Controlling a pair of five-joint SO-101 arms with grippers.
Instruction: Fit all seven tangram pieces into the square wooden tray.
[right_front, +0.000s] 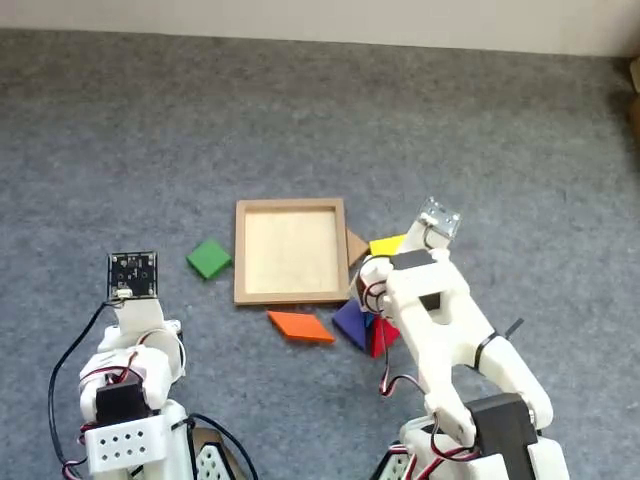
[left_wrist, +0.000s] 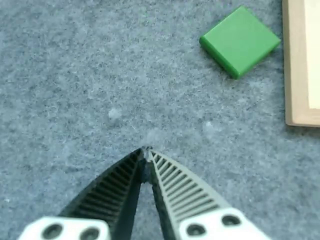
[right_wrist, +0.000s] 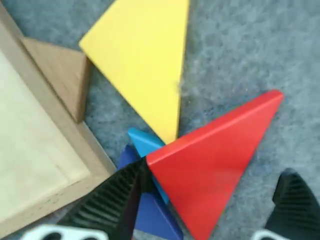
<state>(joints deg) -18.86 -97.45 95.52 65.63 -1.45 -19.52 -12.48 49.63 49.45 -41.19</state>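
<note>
The right gripper (right_wrist: 216, 174) stood wide open around the red triangle (right_wrist: 220, 142), one finger touching its corner, near the wooden tray (right_wrist: 92, 152). The left gripper (left_wrist: 146, 151) was closed, empty, apart from the green square (left_wrist: 240, 41).

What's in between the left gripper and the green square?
Nothing but bare grey carpet, seen in the left wrist view, between the left gripper and the green square.

Red triangle (right_front: 384, 338) half hidden under right arm (right_front: 440, 310). Light blue piece (right_wrist: 144, 142) mostly under red triangle. Tray (left_wrist: 295, 65) cut off at edge.
</note>
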